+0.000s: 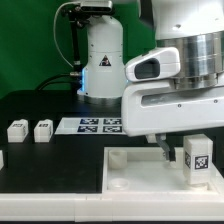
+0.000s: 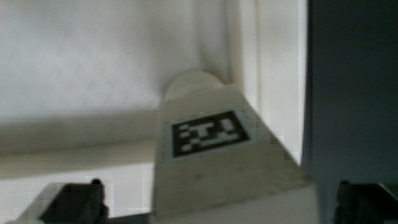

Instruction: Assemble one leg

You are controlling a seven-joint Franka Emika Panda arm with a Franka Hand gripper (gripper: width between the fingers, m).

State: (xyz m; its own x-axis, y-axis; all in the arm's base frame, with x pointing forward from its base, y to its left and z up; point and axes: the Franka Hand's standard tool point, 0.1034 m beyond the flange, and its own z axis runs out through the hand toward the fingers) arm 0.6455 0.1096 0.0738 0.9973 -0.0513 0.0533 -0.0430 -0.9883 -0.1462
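Observation:
A leg (image 1: 197, 160), a small white block with a black-and-white tag, stands upright on the large white tabletop (image 1: 135, 178) near its corner at the exterior view's right. My gripper (image 2: 219, 203) straddles it, jaws open. In the wrist view the leg (image 2: 217, 140) lies between the two dark fingertips (image 2: 77, 200) with a gap on each side. One finger (image 1: 163, 149) shows in the exterior view just to the leg's left; the other is hidden. The tabletop's raised rim (image 2: 244, 60) runs past the leg.
Two more legs (image 1: 17, 130) (image 1: 42, 130) lie on the black table at the exterior view's left. The marker board (image 1: 98, 125) lies behind the tabletop. The arm's base (image 1: 103, 60) stands at the back.

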